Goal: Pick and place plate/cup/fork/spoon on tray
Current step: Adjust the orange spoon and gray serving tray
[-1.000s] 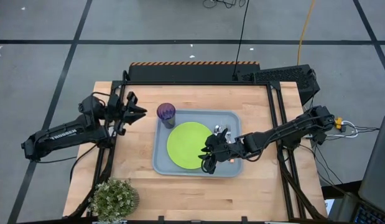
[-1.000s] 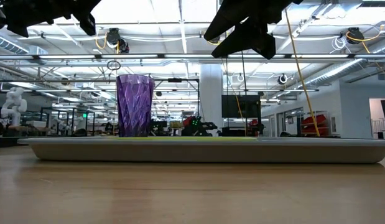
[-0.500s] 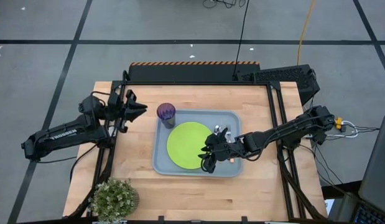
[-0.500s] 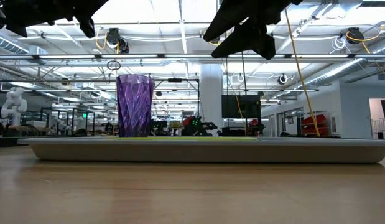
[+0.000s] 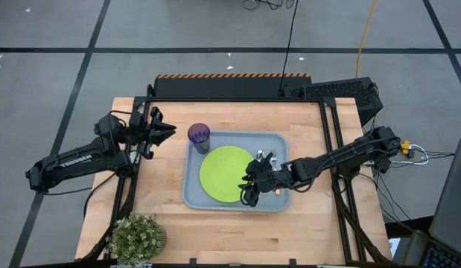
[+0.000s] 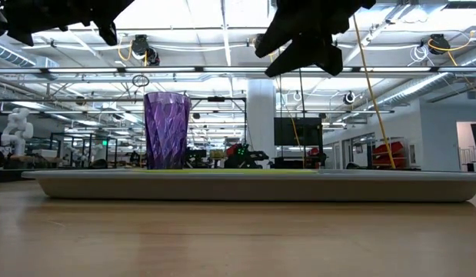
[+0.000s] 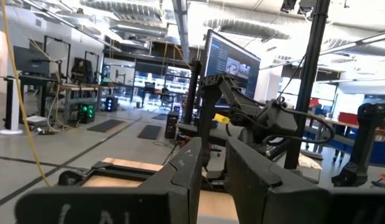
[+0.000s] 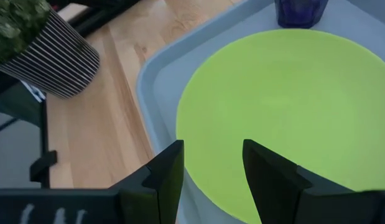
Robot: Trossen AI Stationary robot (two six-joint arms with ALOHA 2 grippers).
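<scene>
Almost nothing had changed in the last second. On the left side, the left gripper (image 5: 169, 132) had stayed up in the air beside the tray (image 5: 193, 186), pointing at the cup (image 5: 199, 135) but not touching it. Its fingers (image 7: 187, 174) had only a thin gap between them, and nothing was in that gap. The purple cup stood up straight in the tray's far left corner. The green plate (image 5: 225, 173) lay flat in the middle of the tray, close to the cup. To the right of the plate, the fork and spoon (image 5: 265, 156) lay on the tray too, mostly hidden under the right arm, so it was hard to tell which was which. The right gripper (image 5: 247, 186) hung over the near right edge of the plate. Its fingers (image 8: 167, 177) were spread apart and empty. In the low view the right arm had moved just a tiny bit. All four things looked to be on the tray already, so the job seemed done, and the arms probably only had to pull away. The tray sat on a pale wooden table (image 5: 163, 216), with a small plant (image 5: 135, 237) in a striped pot at the near left corner. Around the table was a grey floor with dark lines. Behind it was a big, bright hall with ceiling lights.
</scene>
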